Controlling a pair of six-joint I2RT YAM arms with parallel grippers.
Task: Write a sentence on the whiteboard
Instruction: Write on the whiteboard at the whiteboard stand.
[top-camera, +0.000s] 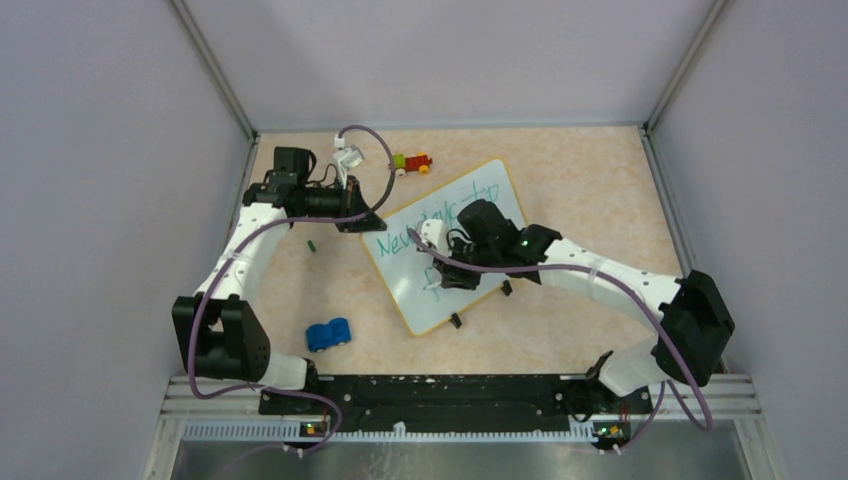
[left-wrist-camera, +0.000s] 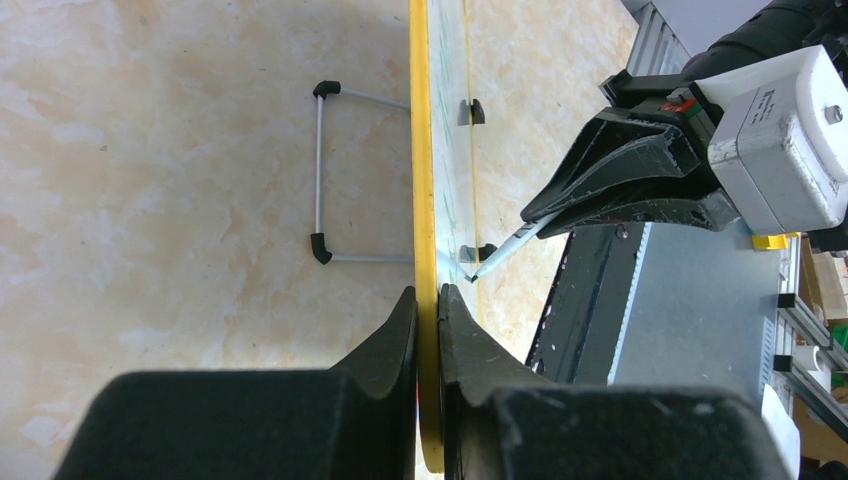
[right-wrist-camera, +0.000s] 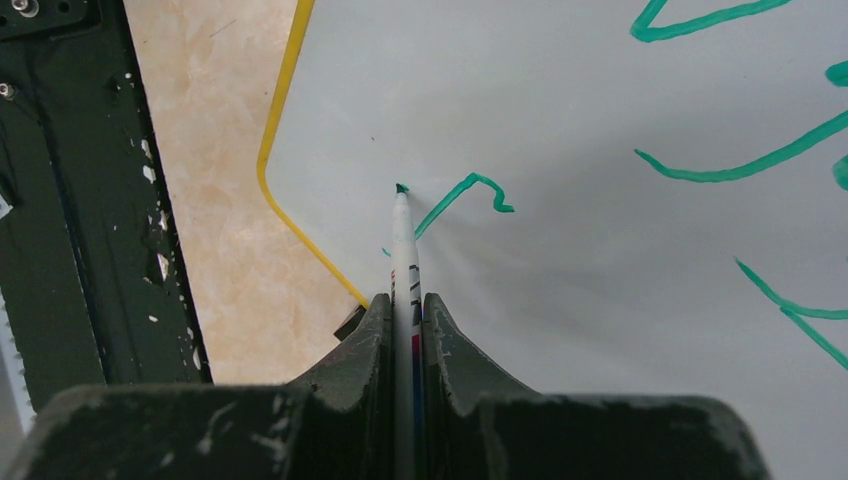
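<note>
Close by whiteboard (top-camera: 408, 288), blue toy car (top-camera: 328, 333)

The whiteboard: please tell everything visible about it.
The whiteboard is a white rectangle with rounded corners and a thin yellow rim, set askew on the table. Black clips sit on its near edge; a wire stand shows behind it. Green writing covers part of it. The left gripper clamps its rim; the right gripper holds a marker tip at its surface.
</note>
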